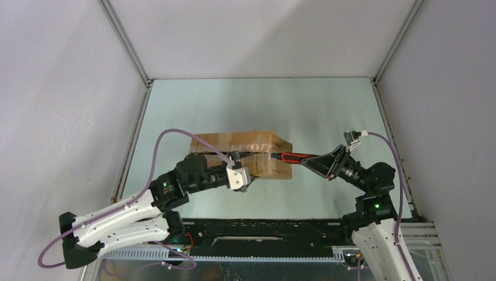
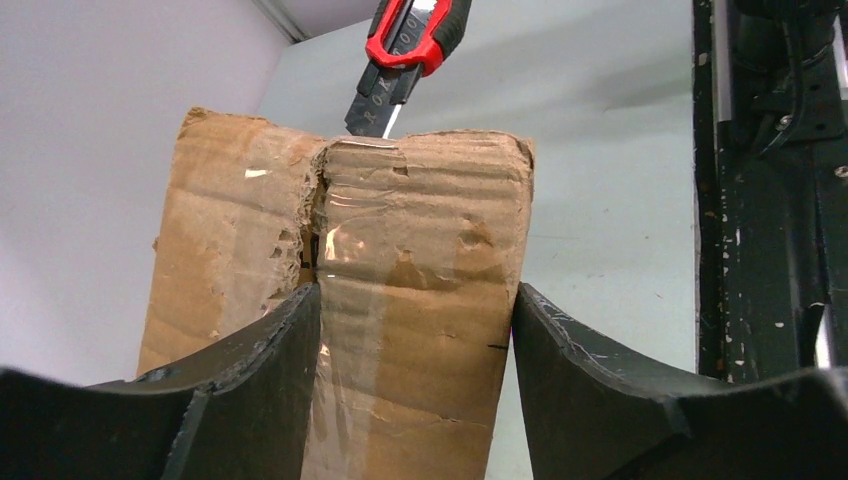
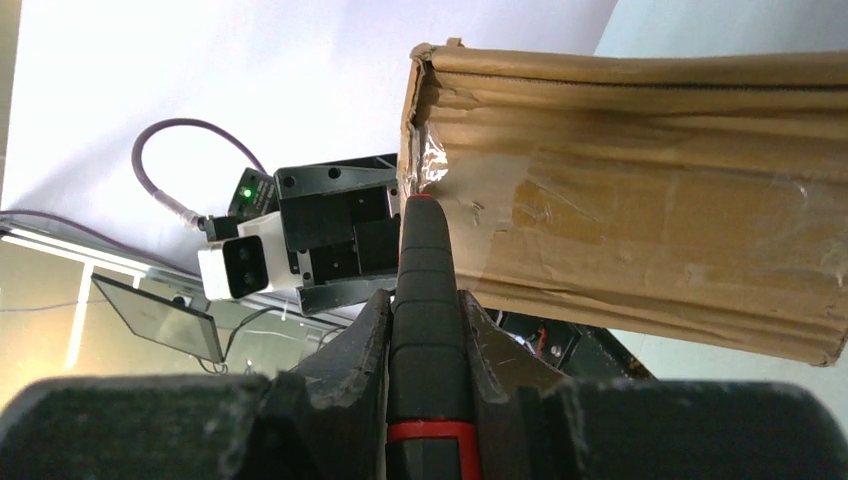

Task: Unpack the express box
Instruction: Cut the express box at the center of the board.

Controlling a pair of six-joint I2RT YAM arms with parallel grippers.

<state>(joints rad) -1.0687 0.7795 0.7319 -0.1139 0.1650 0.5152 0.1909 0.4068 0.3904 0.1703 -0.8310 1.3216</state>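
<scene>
The express box [image 1: 243, 153] is a worn brown taped carton held up above mid-table, with a dark split along its length. My left gripper [image 1: 256, 168] is shut on its near half. In the left wrist view the fingers [image 2: 270, 350] clamp the right part of the box [image 2: 420, 250], one of them at the torn seam. My right gripper [image 1: 316, 162] is shut on the red-handled utility knife [image 1: 294, 157], whose tip is at the box's right end. The knife [image 2: 405, 50] shows beyond the box's far edge. In the right wrist view the knife [image 3: 428, 300] points at the box's taped corner [image 3: 650, 230].
Grey enclosure walls with aluminium posts [image 1: 126, 47] ring the pale green table [image 1: 263, 105]. A black rail [image 1: 263, 231] runs along the near edge between the arm bases. The left wrist's white camera block [image 3: 240, 262] shows beside the box.
</scene>
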